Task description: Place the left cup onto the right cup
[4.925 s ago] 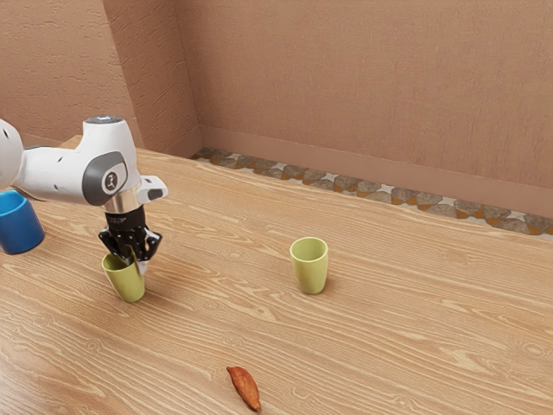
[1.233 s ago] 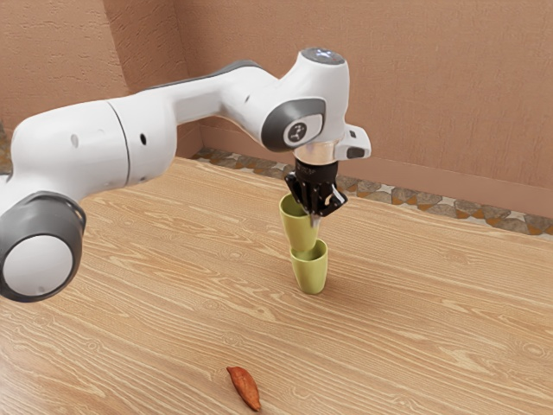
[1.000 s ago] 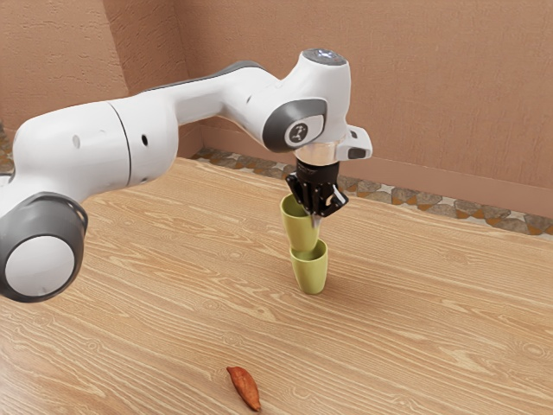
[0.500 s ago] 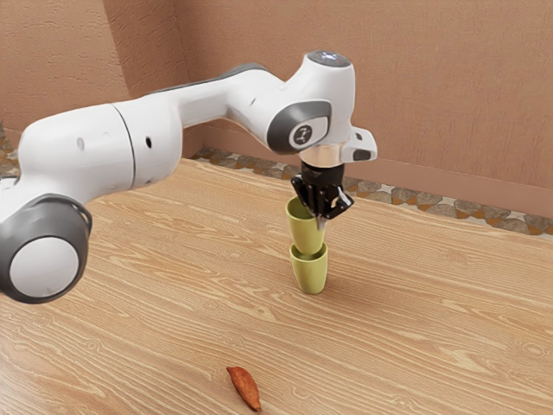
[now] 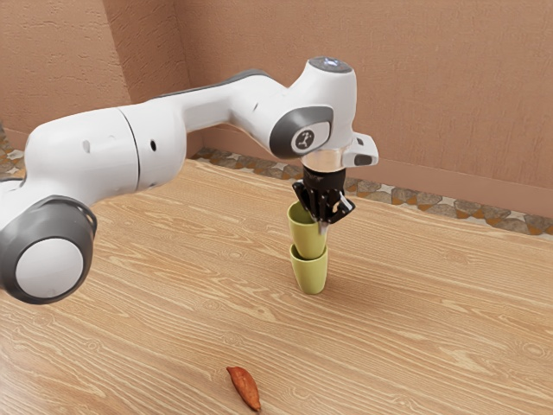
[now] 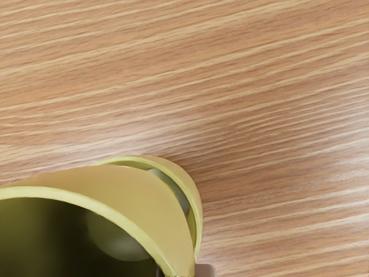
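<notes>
Two olive-green cups are stacked in the middle of the wooden table. The lower cup (image 5: pixel 310 271) stands upright on the table. The upper cup (image 5: pixel 306 232) sits with its base inside the lower cup's mouth, leaning slightly. My gripper (image 5: pixel 324 216) is shut on the upper cup's rim, on the side toward the exterior view's right. In the wrist view the held cup (image 6: pixel 109 199) looms large just under the hand, and the lower cup's rim (image 6: pixel 187 187) peeks out behind it.
A small orange-brown object (image 5: pixel 244 387) lies on the table near the front edge. A strip of stones (image 5: pixel 415 197) runs along the base of the back wall. The wooden tabletop (image 5: pixel 432 320) spreads widely around the stacked cups.
Since the earliest frame my gripper carried the left cup across to the right cup. Over the last second it lowered the cup a little and shifted it toward the exterior view's right.
</notes>
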Robot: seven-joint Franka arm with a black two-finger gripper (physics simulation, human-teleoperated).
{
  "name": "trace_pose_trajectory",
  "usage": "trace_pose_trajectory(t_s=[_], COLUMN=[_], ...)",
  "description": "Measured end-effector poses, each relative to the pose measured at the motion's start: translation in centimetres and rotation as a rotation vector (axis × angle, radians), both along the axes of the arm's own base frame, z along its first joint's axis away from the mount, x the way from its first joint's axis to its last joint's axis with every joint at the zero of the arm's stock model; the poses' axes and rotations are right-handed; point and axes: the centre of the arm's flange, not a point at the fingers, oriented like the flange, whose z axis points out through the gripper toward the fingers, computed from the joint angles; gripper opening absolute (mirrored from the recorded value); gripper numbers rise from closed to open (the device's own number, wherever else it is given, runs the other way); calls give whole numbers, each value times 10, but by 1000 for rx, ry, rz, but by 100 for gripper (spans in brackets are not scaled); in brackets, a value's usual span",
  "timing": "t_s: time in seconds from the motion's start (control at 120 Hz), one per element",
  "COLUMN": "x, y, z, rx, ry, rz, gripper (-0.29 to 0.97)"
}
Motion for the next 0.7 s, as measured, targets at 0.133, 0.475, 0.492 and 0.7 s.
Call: trace_pose_trajectory(t_s=[0.133, 0.475, 0.492, 0.7], x=[1, 4, 4, 5], y=[1, 6, 6, 6], z=[-3, -13, -13, -17], rx=[-3, -25, -27, -48], ry=[1, 18, 19, 30], rz=[3, 22, 22, 32], gripper=[-11, -11, -11, -2])
